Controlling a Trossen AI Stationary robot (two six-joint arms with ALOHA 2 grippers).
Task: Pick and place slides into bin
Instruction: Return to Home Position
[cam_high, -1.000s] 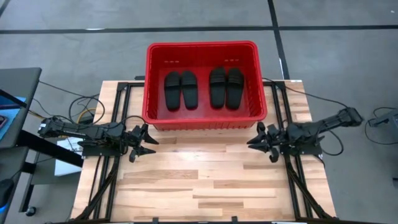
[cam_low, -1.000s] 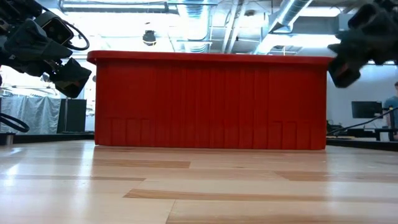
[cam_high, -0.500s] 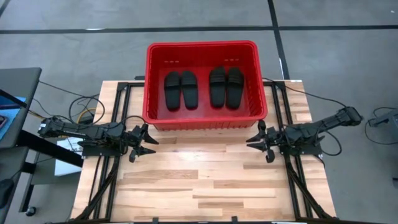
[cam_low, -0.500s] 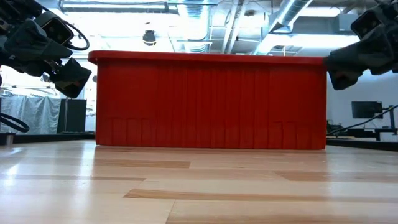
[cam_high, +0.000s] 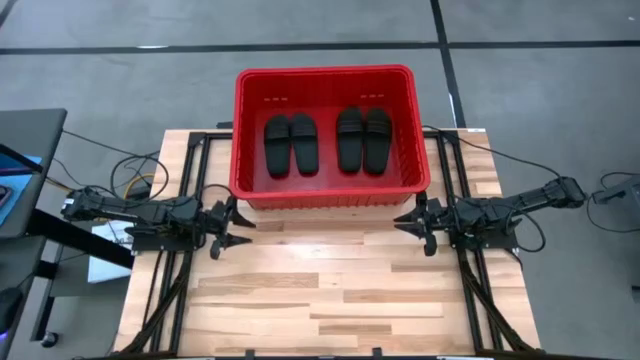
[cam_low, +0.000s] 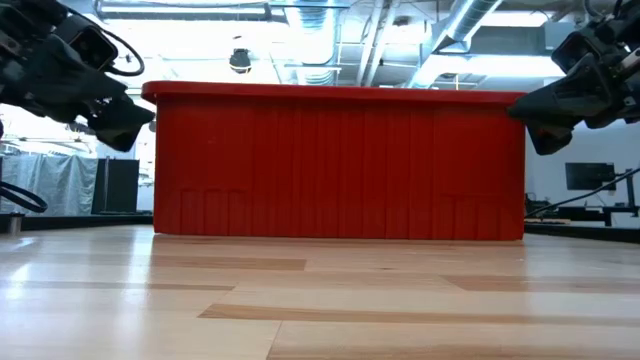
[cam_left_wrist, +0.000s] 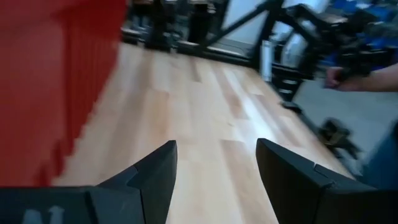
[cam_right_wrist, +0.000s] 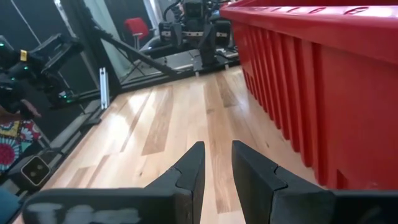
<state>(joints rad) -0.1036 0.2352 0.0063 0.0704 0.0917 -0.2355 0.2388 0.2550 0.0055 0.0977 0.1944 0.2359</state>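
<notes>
The red bin (cam_high: 325, 72) stands at the table's far middle; it fills the low view (cam_low: 340, 165). Four black slides lie flat on its floor in two pairs, one pair on the left (cam_high: 291, 145) and one on the right (cam_high: 363, 141). My left gripper (cam_high: 238, 228) hovers near the bin's near left corner, part open and empty (cam_left_wrist: 214, 162). My right gripper (cam_high: 405, 222) hovers near the bin's near right corner, empty, with a narrow gap between its fingertips (cam_right_wrist: 217, 158). Both point toward the table's middle.
Bare wooden tabletop (cam_high: 330, 290) stretches between the bin's near wall and the table's near edge. Black frame rails (cam_high: 180, 270) run along both sides of the table. A person's hand (cam_left_wrist: 364, 74) shows beyond the table in the left wrist view.
My right gripper has sunk a little and has turned slightly. The slides and the bin have stayed where they were.
</notes>
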